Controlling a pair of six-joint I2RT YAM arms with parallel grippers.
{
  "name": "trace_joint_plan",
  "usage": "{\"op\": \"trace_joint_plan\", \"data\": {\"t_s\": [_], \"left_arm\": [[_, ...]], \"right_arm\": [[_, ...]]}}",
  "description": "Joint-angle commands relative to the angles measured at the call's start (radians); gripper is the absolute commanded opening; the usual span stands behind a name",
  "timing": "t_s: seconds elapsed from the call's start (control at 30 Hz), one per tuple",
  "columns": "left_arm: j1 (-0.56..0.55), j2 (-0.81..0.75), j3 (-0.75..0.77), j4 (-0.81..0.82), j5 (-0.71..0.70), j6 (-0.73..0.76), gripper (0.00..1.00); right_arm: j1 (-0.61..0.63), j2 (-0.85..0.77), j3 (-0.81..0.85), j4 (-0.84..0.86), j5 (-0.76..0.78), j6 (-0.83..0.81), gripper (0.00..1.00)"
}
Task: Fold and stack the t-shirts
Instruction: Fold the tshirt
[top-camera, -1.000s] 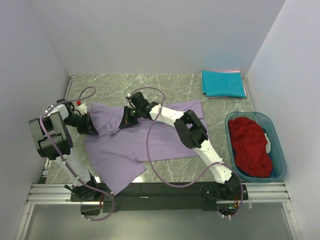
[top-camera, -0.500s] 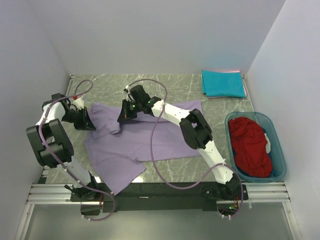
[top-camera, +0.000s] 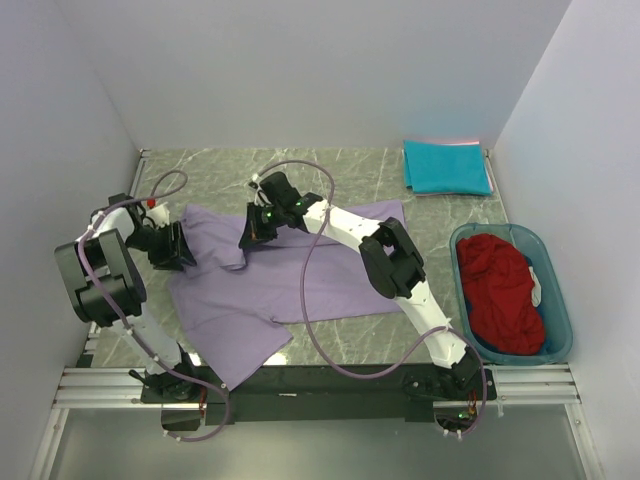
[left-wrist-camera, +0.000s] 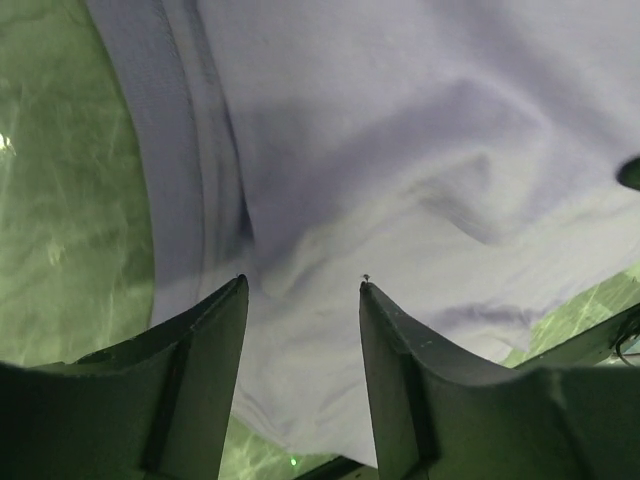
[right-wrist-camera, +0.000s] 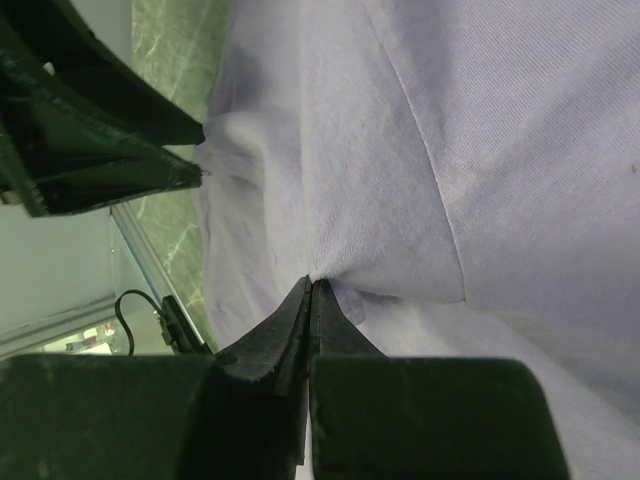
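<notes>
Lavender t-shirt (top-camera: 300, 285) lies spread across the centre of the table (top-camera: 330, 170).
Right gripper (right-wrist-camera: 310, 288): fingers pressed together, pinching a pucker of the lavender cloth at about 11 o'clock. Left gripper (left-wrist-camera: 300, 288): jaws spread over the shirt's 9 o'clock edge, gripping nothing. Teal t-shirt (top-camera: 446, 167) lies folded at 1 o'clock. Dark red t-shirt (top-camera: 503, 290) is heaped in the bin (top-camera: 562, 312) at 3 o'clock.

Plain white walls (top-camera: 300, 70) enclose a green marbled tabletop (top-camera: 330, 170), evenly lit.
</notes>
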Motion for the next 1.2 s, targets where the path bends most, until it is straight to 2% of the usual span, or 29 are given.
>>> {"op": "trace_joint_plan", "data": {"t_s": [0.0, 0.2, 0.3, 0.33, 0.4, 0.43, 0.5, 0.8, 1.17], "left_arm": [[0.002, 0.029, -0.004, 0.054, 0.005, -0.013, 0.54], [-0.002, 0.047, -0.007, 0.060, 0.032, -0.015, 0.47], [-0.003, 0.052, -0.006, 0.049, 0.045, -0.015, 0.36], [-0.003, 0.051, 0.000, 0.040, 0.051, -0.011, 0.25], [-0.005, 0.038, 0.011, 0.000, 0.062, -0.010, 0.14], [-0.005, 0.031, 0.019, -0.010, 0.062, -0.008, 0.06], [-0.003, -0.005, 0.023, -0.038, 0.059, -0.011, 0.01], [0.005, -0.098, 0.034, -0.142, 0.060, -0.021, 0.01], [0.006, -0.040, 0.005, -0.150, 0.016, -0.039, 0.01]], "right_arm": [[0.006, 0.001, 0.034, -0.006, 0.008, -0.023, 0.00], [0.004, 0.002, 0.040, -0.009, 0.008, -0.033, 0.00], [-0.001, 0.005, 0.051, -0.018, 0.008, -0.037, 0.00], [-0.001, 0.007, 0.057, -0.023, 0.008, -0.037, 0.00], [-0.001, 0.010, 0.063, -0.029, 0.008, -0.041, 0.00], [-0.002, 0.007, 0.067, -0.033, 0.010, -0.043, 0.00], [-0.001, 0.005, 0.067, -0.035, 0.013, -0.047, 0.00], [-0.001, -0.011, 0.080, -0.075, 0.027, -0.067, 0.00], [0.002, 0.010, 0.120, -0.162, 0.065, -0.132, 0.00]]}}
